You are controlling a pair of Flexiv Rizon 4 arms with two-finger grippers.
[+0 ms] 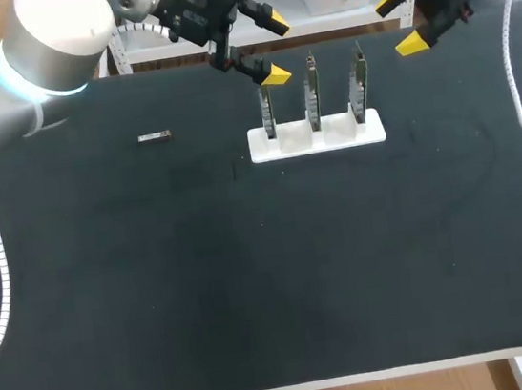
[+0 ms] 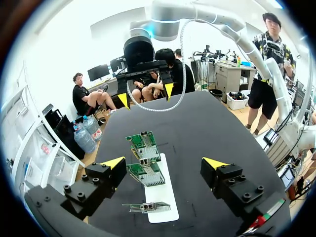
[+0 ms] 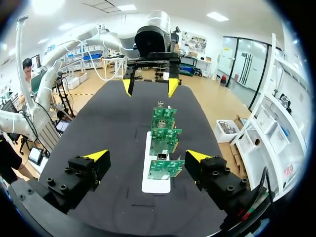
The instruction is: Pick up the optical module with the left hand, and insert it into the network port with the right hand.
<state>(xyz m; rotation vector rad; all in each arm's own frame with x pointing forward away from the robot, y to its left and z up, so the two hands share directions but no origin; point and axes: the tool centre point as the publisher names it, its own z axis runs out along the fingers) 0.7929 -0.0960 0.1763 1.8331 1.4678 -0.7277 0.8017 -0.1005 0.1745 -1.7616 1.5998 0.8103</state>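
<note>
My left gripper (image 1: 275, 51) and right gripper (image 1: 400, 21) hang spread near the card holder's (image 1: 317, 137) ends; the optical module (image 1: 154, 137) lies at its nine o'clock (well apart)

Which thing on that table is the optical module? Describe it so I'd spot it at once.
On the black table, find the white holder with three boards standing upright in it. Left of the holder, well apart from it, lies the module, a small silvery bar. Unlike the boards, it lies flat and alone on the table.
</note>
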